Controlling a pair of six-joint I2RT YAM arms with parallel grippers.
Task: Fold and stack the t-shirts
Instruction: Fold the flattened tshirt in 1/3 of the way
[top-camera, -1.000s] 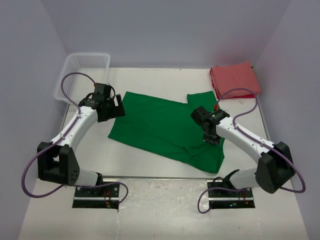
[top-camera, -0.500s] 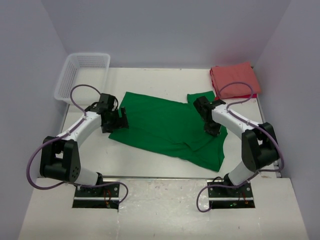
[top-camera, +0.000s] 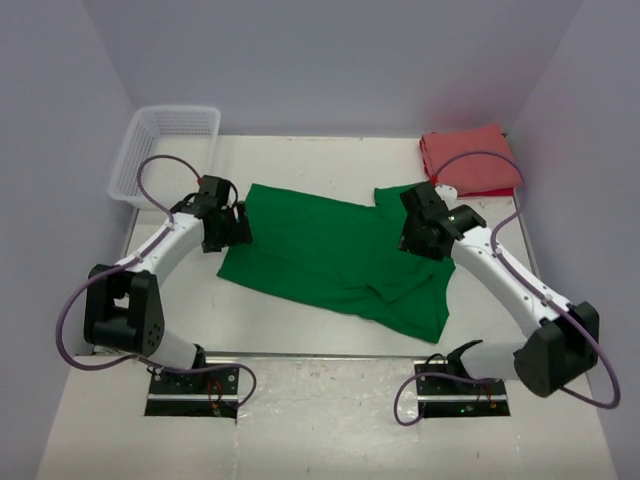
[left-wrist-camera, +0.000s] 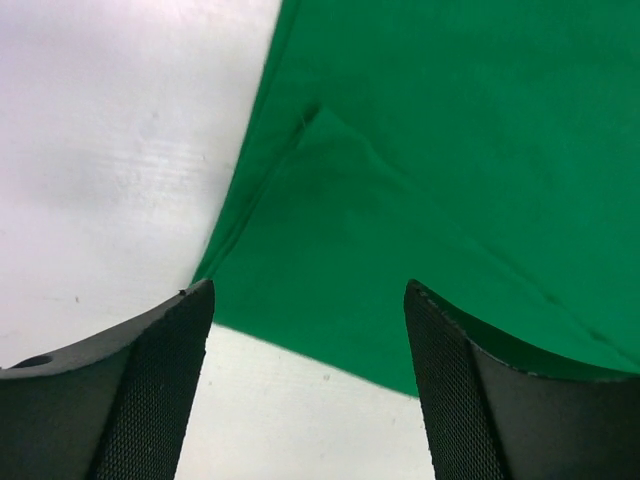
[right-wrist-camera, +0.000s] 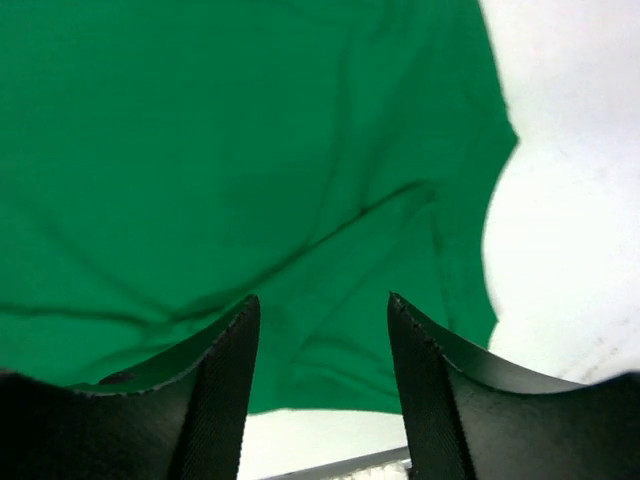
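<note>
White table (top-camera: 320, 155) between plain pale lavender walls (top-camera: 330, 60), under soft even light

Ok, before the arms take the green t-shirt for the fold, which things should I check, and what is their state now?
1. The left gripper is open and holds nothing: ok.
2. The right gripper is open and holds nothing: ok.
3. The left gripper is over an edge of the green t-shirt: ok, a corner lies between its fingers.
4. Fingers touching the cloth: none.
5. The green t-shirt lies flat: not ok, creases show.
6. The salmon-red t-shirt is folded, apart from both grippers: ok.
</note>
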